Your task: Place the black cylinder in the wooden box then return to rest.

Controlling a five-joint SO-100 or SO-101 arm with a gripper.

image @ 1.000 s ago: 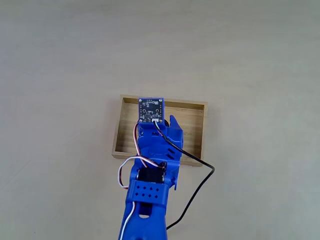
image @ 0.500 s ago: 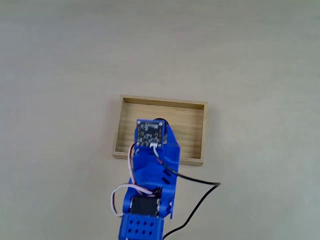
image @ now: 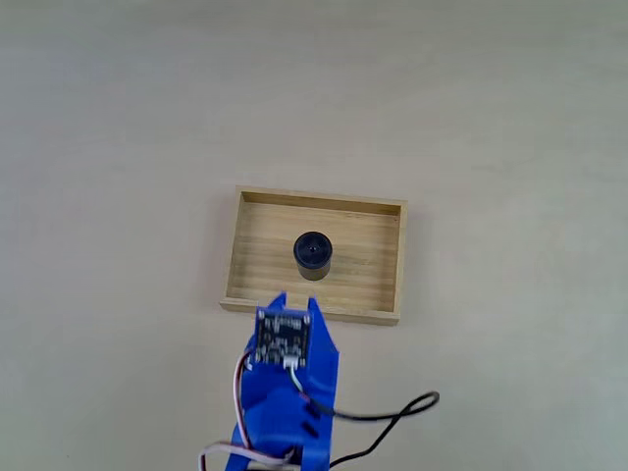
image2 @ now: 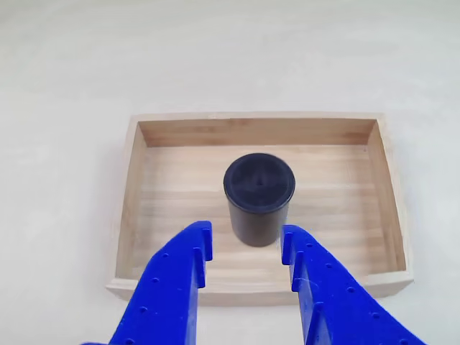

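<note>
The black cylinder (image: 313, 254) stands upright near the middle of the wooden box (image: 251, 204), free of any grip. In the other view the black cylinder (image2: 259, 198) sits on the planked floor of the wooden box (image2: 133, 208). My blue gripper (image2: 246, 246) is open, its two fingertips spread just short of the cylinder's near side, over the box's near wall. In the fixed view my gripper (image: 294, 301) pokes out at the box's near edge, below the cylinder.
The box rests on a plain pale tabletop (image: 491, 118). A black cable (image: 392, 417) and white and red wires trail beside the arm at the bottom of the fixed view.
The arm has pulled back toward the bottom of the fixed view, off the box. The cylinder, earlier hidden under the gripper, now stands uncovered in the box.
</note>
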